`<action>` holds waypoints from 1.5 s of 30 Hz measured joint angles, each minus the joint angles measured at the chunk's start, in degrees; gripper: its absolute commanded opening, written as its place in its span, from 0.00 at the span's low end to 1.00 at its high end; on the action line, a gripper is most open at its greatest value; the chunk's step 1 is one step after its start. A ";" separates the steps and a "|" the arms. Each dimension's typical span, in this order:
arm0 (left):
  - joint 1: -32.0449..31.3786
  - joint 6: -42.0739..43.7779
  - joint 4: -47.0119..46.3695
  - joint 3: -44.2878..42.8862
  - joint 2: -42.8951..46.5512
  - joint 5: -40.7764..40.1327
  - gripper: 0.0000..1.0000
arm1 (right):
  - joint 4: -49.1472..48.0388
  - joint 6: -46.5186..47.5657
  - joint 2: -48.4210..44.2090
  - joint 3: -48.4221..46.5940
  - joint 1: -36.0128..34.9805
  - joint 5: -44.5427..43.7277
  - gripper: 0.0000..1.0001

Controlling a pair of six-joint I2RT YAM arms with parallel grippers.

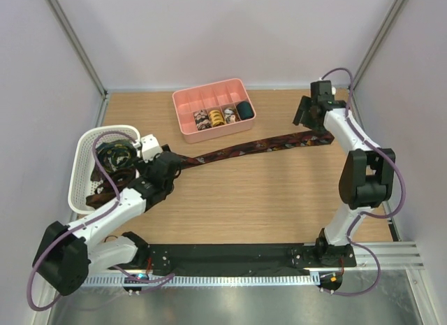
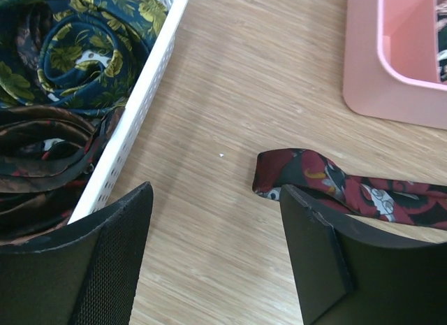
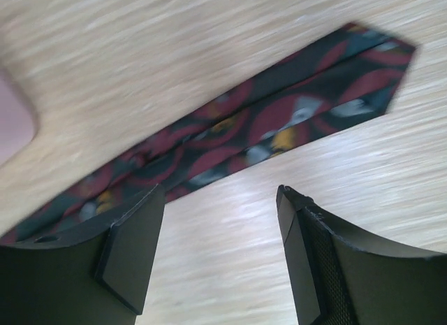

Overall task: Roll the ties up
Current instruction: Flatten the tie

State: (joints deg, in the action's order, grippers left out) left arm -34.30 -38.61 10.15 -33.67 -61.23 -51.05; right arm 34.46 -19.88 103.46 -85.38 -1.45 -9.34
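A long dark tie (image 1: 244, 149) with red and yellow print lies flat across the table, running from left to right. Its narrow folded end (image 2: 293, 172) rests on the wood just beyond the right finger (image 2: 314, 255) of my left gripper (image 2: 216, 192), which is open with only bare table between its fingers. The tie's wide pointed end (image 3: 363, 66) lies beyond my right gripper (image 3: 220, 192), which hangs open above the table, holding nothing. In the top view the left gripper (image 1: 171, 164) and right gripper (image 1: 307, 114) stand at opposite ends of the tie.
A pink divided tray (image 1: 187, 101) at the back holds several rolled ties (image 1: 218, 117); its corner (image 2: 370, 87) shows in the left wrist view. A white mesh basket (image 1: 84, 147) at the left holds loose ties (image 2: 77, 52), its wall (image 2: 140, 101) close to my left gripper.
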 measured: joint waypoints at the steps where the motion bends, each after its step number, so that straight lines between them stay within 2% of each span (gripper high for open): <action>1: 0.79 -0.04 0.00 -0.31 -0.92 0.81 0.71 | -0.24 -0.04 -1.14 1.27 -1.55 0.61 0.71; 10: 3.02 1.20 -0.87 -5.62 -11.82 4.85 0.68 | -7.78 -1.31 -6.97 12.92 -13.66 7.72 0.70; 13: 4.42 2.75 -1.36 -7.43 -13.81 6.51 0.68 | -9.16 -1.53 -6.97 14.75 -14.58 9.53 0.70; 22: 7.82 3.32 -1.86 -11.47 -19.71 15.61 0.78 | -15.43 -2.01 -6.95 16.94 -18.05 11.47 0.70; 27: 7.80 3.28 -2.47 -11.65 -22.23 19.19 0.75 | -18.12 -2.21 -6.95 18.73 -19.39 11.50 0.68; 32: 8.00 2.84 -3.10 -11.85 -24.46 19.91 0.63 | -20.20 -2.58 -6.21 21.46 -19.32 11.50 0.66; 35: 8.35 2.45 -3.41 -12.15 -26.47 20.28 0.43 | -21.00 -2.62 -4.83 21.64 -19.32 11.52 0.66; 38: 8.57 1.86 -3.34 -12.15 -27.02 20.22 0.28 | -21.94 -2.62 -3.91 21.64 -19.32 11.65 0.65; 45: 8.57 0.22 -3.48 -10.56 -26.43 18.69 0.06 | -24.41 -2.80 0.46 21.64 -19.39 12.52 0.65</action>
State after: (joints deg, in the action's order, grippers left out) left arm -25.74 -38.39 6.68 -44.23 -87.66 -32.36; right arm 10.04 -22.68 103.92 -63.75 -20.84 3.18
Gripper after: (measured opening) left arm 0.101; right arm 0.649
